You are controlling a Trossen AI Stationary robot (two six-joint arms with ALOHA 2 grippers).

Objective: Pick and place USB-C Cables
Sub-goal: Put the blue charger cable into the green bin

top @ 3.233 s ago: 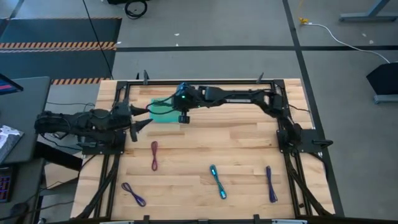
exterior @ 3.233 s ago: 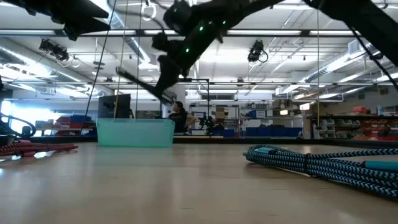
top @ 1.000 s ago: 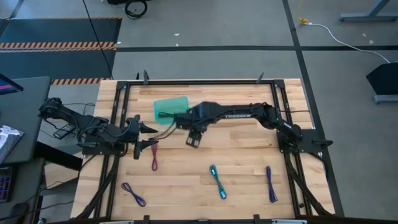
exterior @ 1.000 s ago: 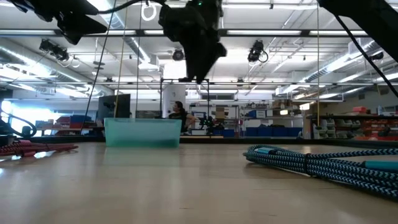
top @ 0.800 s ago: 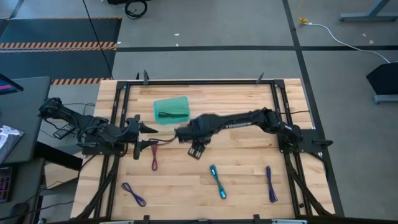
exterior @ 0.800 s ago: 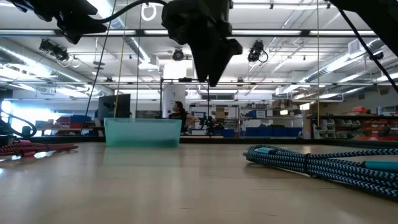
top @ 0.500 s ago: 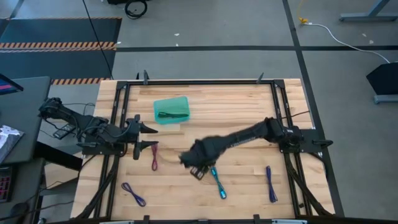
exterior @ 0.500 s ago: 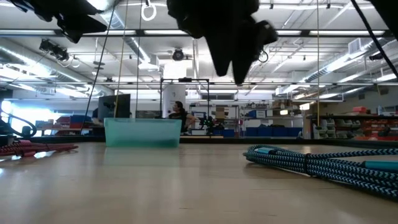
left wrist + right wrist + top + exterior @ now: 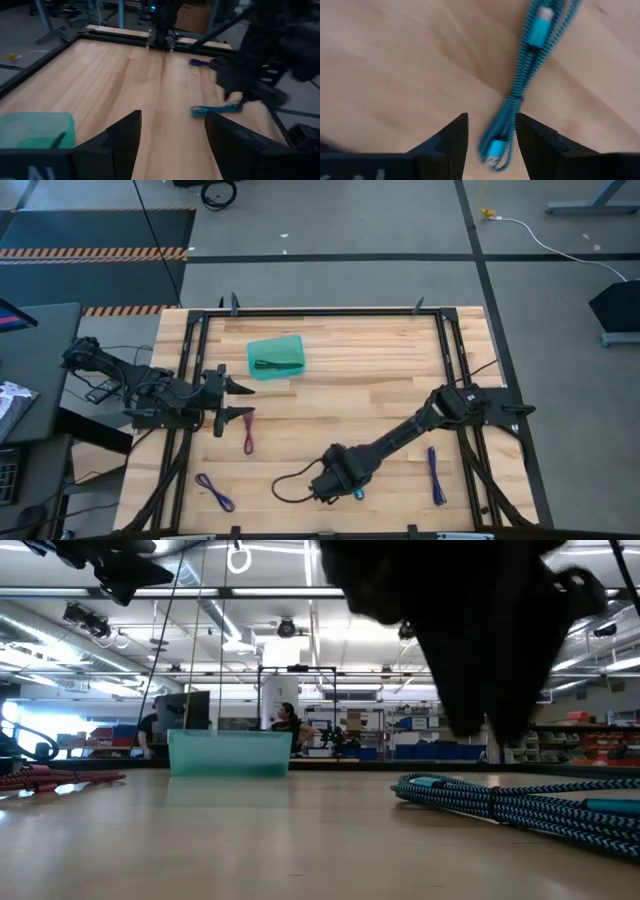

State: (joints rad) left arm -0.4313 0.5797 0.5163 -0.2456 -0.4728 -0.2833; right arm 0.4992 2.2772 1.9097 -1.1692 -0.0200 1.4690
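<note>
Swung from the teal tray [image 9: 275, 356], green cable [image 9: 268, 364] delivered; right gripper [image 9: 490, 131] now hovering parted, empty, over teal-blue cable [image 9: 520, 95], next pick; left gripper [image 9: 170, 135] idle, parted, empty

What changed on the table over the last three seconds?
The right gripper left the teal tray, where a dark green cable now lies, swung to the table's near edge and now hangs open over the teal-blue cable, not yet gripping it. The left gripper edged toward the maroon cable. Both purple cables stayed put.
</note>
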